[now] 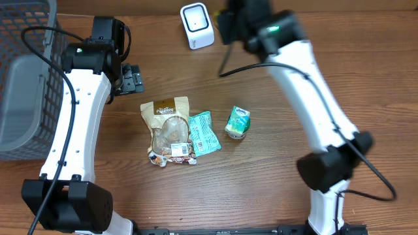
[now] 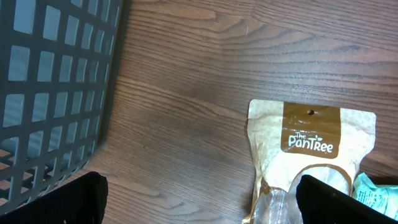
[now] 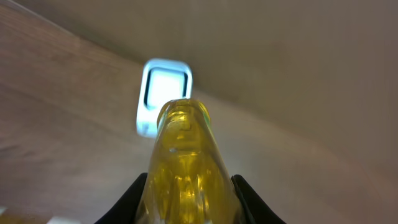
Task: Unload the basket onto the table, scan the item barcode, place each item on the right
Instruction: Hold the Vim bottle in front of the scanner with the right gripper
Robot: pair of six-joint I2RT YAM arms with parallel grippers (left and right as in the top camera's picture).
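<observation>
Where the overhead camera looks down on the wooden surface, a white scanner stands at the far edge, near its middle. The right arm reaches out to that edge and ends just right of the scanner; its tool is hidden under the wrist in this view. The left arm stretches along the left side beside a grey basket at the left edge. The left tool is spread wide with nothing in it. Around the middle of the surface lie a brown pouch, a teal packet touching the pouch's right side, and a small green carton a little apart to the right.

From the left wrist, the left tool shows its two dark fingertips far apart at the bottom corners, with bare wood between them. The basket fills the left side. The pouch lies flat at the lower right, and the teal packet peeks out at its edge.

From the right wrist, the right tool pinches a yellow bottle between both fingers, off the surface. The bottle's rounded end points at the scanner, which sits blurred just beyond it, its pale window facing the camera.
</observation>
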